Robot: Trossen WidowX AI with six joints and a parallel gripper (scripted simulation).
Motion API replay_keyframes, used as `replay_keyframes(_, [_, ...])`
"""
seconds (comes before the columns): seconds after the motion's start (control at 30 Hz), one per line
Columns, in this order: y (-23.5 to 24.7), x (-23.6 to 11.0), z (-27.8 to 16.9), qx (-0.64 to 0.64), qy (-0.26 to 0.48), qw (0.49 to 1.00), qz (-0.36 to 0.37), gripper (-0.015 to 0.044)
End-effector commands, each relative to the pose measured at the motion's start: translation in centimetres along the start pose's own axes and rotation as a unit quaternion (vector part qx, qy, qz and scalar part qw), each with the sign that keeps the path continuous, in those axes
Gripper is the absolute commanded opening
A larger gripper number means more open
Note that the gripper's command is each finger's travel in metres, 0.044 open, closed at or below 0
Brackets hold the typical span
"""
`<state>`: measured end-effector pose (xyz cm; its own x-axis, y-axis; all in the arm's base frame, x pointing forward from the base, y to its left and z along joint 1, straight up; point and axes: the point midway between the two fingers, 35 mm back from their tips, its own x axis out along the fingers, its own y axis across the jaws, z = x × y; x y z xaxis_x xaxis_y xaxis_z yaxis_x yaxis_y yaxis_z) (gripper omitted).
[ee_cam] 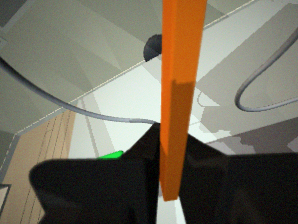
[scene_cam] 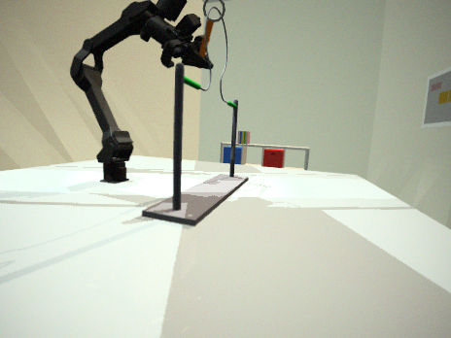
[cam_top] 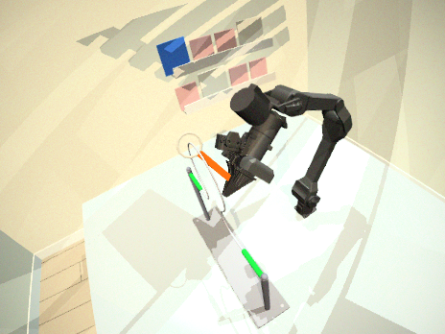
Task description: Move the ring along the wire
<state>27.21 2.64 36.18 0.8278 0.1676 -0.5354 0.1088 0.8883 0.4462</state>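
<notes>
the black six-joint arm (cam_top: 331,139) rises from its base on the white table top (cam_top: 384,269), folds at a high elbow and reaches down and forward, its dark parallel-jaw gripper (cam_top: 232,182) pointing toward seven o'clock in the top view. the jaws are clamped on the lower end of the flat, matte orange bar handle (cam_top: 214,165), which runs from the fingertips up toward ten o'clock to the thin pale ring (cam_top: 190,144). in the wrist view the handle (ee_cam: 179,95) stands as a straight rectangular strip pinched between two dark fingers.

the ring sits high above the table, at the top of the thin grey wire's (cam_top: 205,179) first loop; the wire appears to pass through it, though the top view is too coarse to tell whether they touch.

there are two slim dark cylindrical posts: a near one (cam_top: 201,199) and a far one (cam_top: 265,293), both upright on one flat grey rectangular base plate (cam_top: 230,250). two smooth green wire sleeves show, one (cam_top: 195,180) beside the post nearest the ring, one (cam_top: 252,261) at five o'clock of it. one ring, one handle, one arm.
</notes>
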Motion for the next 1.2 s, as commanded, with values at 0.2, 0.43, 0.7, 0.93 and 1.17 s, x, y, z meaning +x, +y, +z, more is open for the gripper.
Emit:
replay_keyframes(0.2, [-0.3,-0.2,0.3,-0.052,-0.011,0.998,-0.032,-0.0150])
replay_keyframes(0.43, [-0.6,-0.2,0.3,-0.087,-0.017,0.994,-0.057,-0.0150])
replay_keyframes(0.7, [-0.9,-0.2,0.4,-0.127,-0.023,0.988,-0.084,-0.0150])
replay_keyframes(0.93, [-1.2,-0.2,0.5,-0.162,-0.029,0.980,-0.107,-0.0150])
replay_keyframes(1.17, [-1.5,-0.2,0.6,-0.197,-0.035,0.971,-0.131,-0.0150])
